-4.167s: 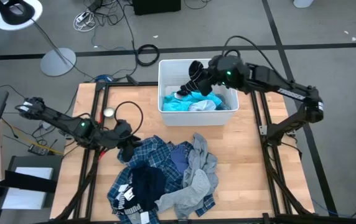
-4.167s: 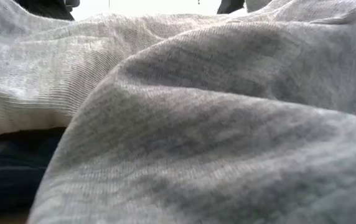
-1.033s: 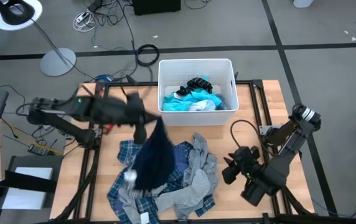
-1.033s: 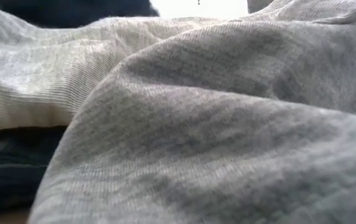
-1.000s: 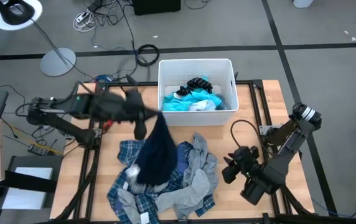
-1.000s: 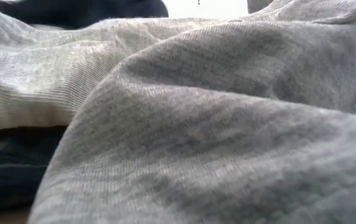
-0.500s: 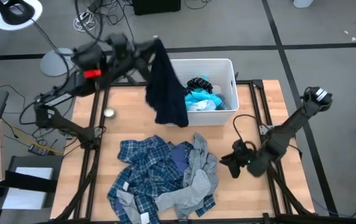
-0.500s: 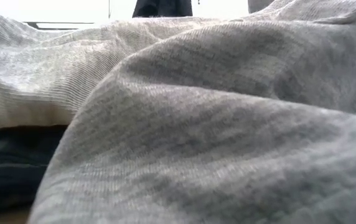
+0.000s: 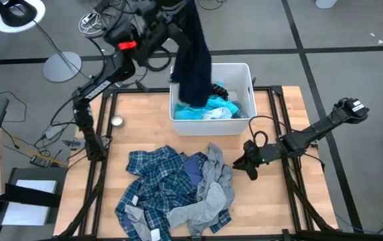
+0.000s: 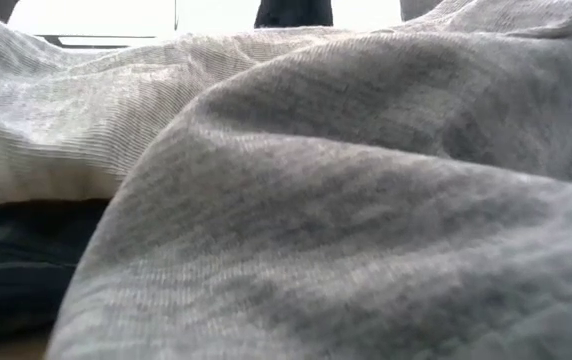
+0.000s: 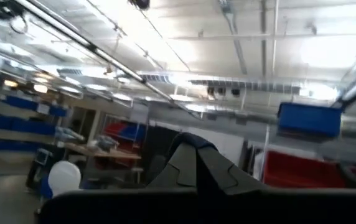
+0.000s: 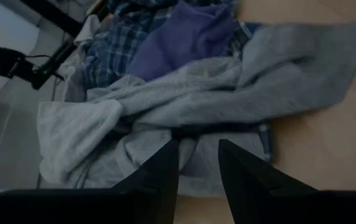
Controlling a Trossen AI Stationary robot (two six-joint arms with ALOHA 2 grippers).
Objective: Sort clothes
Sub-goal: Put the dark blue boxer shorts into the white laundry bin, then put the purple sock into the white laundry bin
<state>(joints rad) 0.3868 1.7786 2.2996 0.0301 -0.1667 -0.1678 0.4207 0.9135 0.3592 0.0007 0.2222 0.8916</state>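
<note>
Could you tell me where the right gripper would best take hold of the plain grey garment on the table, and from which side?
Probably the raised fold of the grey garment on the pile's right edge, approached from the right, where the right gripper already sits, jaws open. That ridge lies on top of the plaid shirt, free to pinch.

- The right gripper has its two dark fingers parted, a narrow gap between them, and nothing in that gap.
- Just ahead of the fingertips lies a plain grey garment, crumpled in long folds across the wooden table.
- A paler grey fold bunches up to one side of the fingers, near them.
- Beyond the grey garment sits a purple-blue piece of cloth, partly resting on it.
- Beside that, farther from the gripper, is a blue-white plaid shirt.
- A small strip of plaid shows under the grey garment's edge, near the fingers.
- The fingers hover apart from the cloth; contact cannot be told.
</note>
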